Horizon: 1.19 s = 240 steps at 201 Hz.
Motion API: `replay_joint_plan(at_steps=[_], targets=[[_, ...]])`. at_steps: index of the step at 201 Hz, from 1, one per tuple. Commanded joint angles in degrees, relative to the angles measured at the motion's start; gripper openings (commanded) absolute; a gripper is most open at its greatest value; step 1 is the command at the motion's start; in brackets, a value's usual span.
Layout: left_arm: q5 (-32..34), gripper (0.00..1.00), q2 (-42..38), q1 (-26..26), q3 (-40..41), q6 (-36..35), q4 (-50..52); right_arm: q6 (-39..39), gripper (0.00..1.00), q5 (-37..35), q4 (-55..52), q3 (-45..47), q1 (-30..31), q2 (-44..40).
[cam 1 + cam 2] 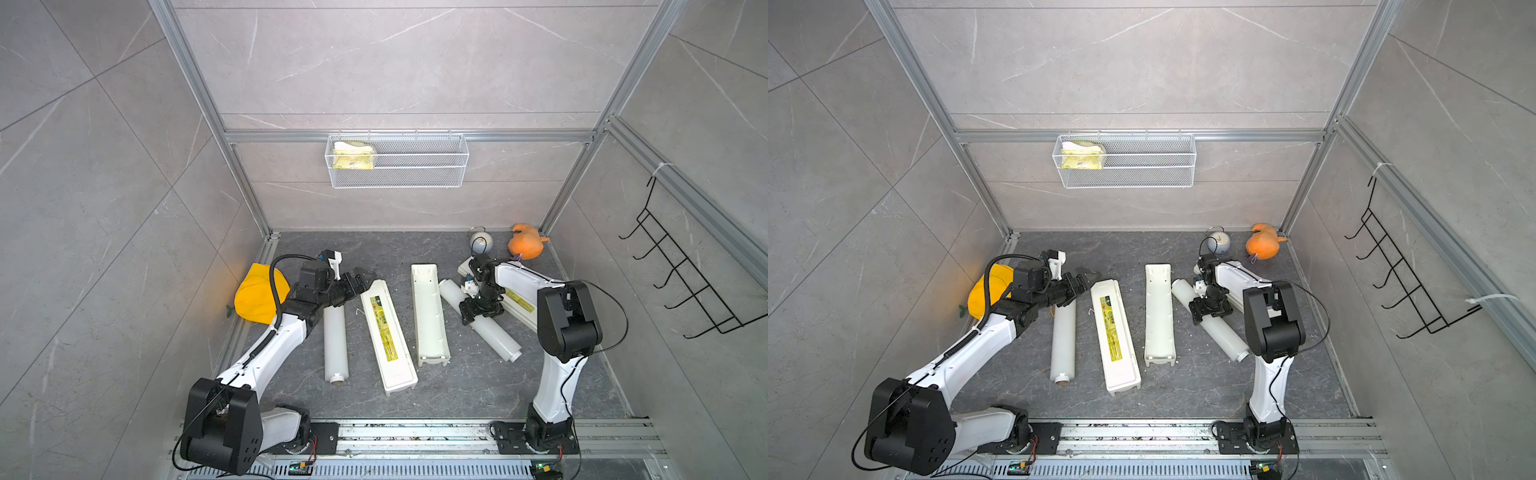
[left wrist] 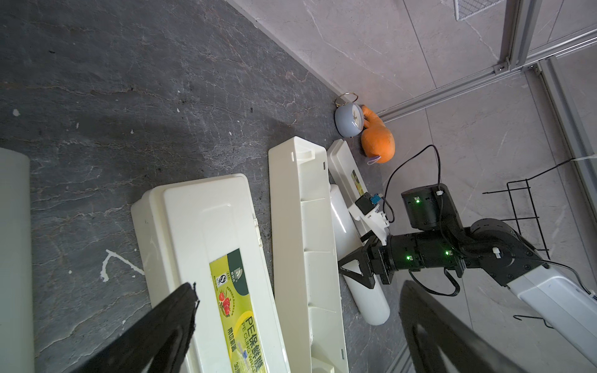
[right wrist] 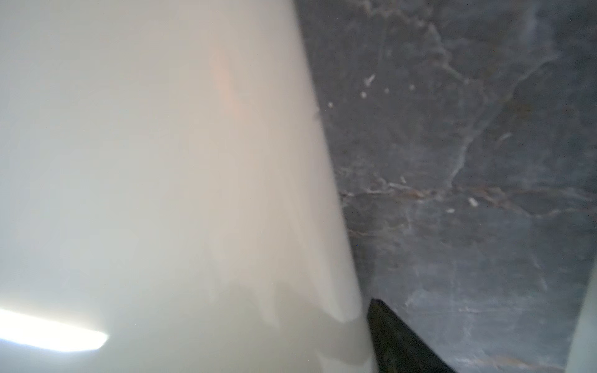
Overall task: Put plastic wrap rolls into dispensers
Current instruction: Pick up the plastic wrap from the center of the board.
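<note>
Two plastic wrap rolls lie on the dark floor. The left roll is next to my left arm. My right gripper straddles the right roll. One finger lies along its side and the other is hidden. A closed dispenser with a yellow-green label lies between the rolls. Beside it is a bare white dispenser body. My left gripper hangs open and empty over the closed dispenser's far end.
Another labelled white piece lies partly under my right arm. A small clock and an orange plush sit at the back right corner. A yellow cloth is at the left wall, and a wire basket hangs on the back wall.
</note>
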<state>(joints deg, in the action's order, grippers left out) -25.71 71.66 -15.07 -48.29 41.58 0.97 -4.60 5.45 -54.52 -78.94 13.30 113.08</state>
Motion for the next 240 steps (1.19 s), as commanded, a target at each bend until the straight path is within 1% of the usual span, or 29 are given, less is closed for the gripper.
replay_joint_plan(at_steps=[1, 12, 25, 31, 42, 56, 62, 67, 80, 92, 107, 116, 130, 150, 171, 182, 213, 240], targets=[[-0.78, 0.99, -2.69, 0.21, 0.41, 0.07, -2.03, 6.05, 0.65, 1.08, 1.21, 2.46, 0.68, -0.67], [-0.62, 0.99, -3.09, 0.22, 0.48, -0.05, -1.78, 9.19, 0.57, 0.28, 2.22, 3.34, 0.68, -1.41], [-0.62, 0.99, -3.39, 0.2, 0.54, -0.29, -1.44, 13.02, 0.5, 0.62, 3.56, 4.45, 0.69, -2.33], [-0.59, 0.99, -3.5, 0.19, 0.57, -0.38, -1.38, 15.22, 0.49, 0.53, 4.32, 5.09, 0.67, -2.94], [-0.53, 1.0, -3.64, 0.17, 0.62, -0.41, -1.32, 20.37, 0.5, 0.28, 6.07, 6.65, 0.74, -4.37], [-0.5, 0.99, -3.72, 0.19, 0.76, -0.43, -1.49, 25.91, 0.54, 0.98, 9.41, 9.2, 1.13, -6.82], [-0.6, 0.99, -3.77, 0.21, 0.9, -0.32, -1.73, 27.42, 0.57, 1.31, 10.67, 10.02, 1.48, -7.72], [-0.66, 0.99, -3.72, 0.26, 1.05, -0.23, -2.05, 28.25, 0.62, 1.02, 11.2, 10.36, 1.97, -8.17], [-1.04, 0.99, -3.51, 0.16, 1.42, 0.14, -2.9, 27.64, 0.74, -0.39, 10.68, 9.56, 3.79, -7.82], [-1.5, 0.99, -3.2, 0.22, 1.49, 0.35, -3.35, 25.94, 0.81, -2.46, 10.2, 8.65, 5.05, -7.36], [-1.91, 0.99, -3.14, 0.18, 1.49, 0.43, -3.43, 24.21, 0.85, -6.88, 9.21, 7.86, 6.39, -7.27], [-1.94, 0.99, -3.38, 0.26, 1.53, 0.43, -3.48, 23.77, 0.85, -9.35, 8.39, 7.41, 6.94, -7.09], [-1.9, 0.99, -3.55, 0.19, 1.69, 0.39, -3.47, 23.66, 0.85, -12.12, 7.33, 7.0, 7.38, -6.11], [-1.86, 0.99, -3.37, 0.2, 1.59, 0.44, -3.6, 23.85, 0.86, -19.49, 5.79, 6.19, 9.61, -4.53], [-1.97, 0.99, -3.2, 0.17, 1.42, 0.61, -3.66, 23.84, 0.83, -22.94, 4.81, 5.4, 10.95, -2.98], [-2.05, 1.0, -3.24, 0.21, 1.2, 0.64, -3.63, 23.77, 0.82, -22.39, 5.41, 5.71, 11.03, -2.86], [-1.86, 1.0, -3.26, 0.23, 0.6, 0.15, -2.94, 23.75, 0.75, -16.57, 6.81, 6.1, 11.05, -2.06], [-1.7, 1.0, -3.52, 0.3, 0.11, -0.17, -2.18, 24.93, 0.67, -16.2, 6.53, 5.61, 11.05, -4.02]])
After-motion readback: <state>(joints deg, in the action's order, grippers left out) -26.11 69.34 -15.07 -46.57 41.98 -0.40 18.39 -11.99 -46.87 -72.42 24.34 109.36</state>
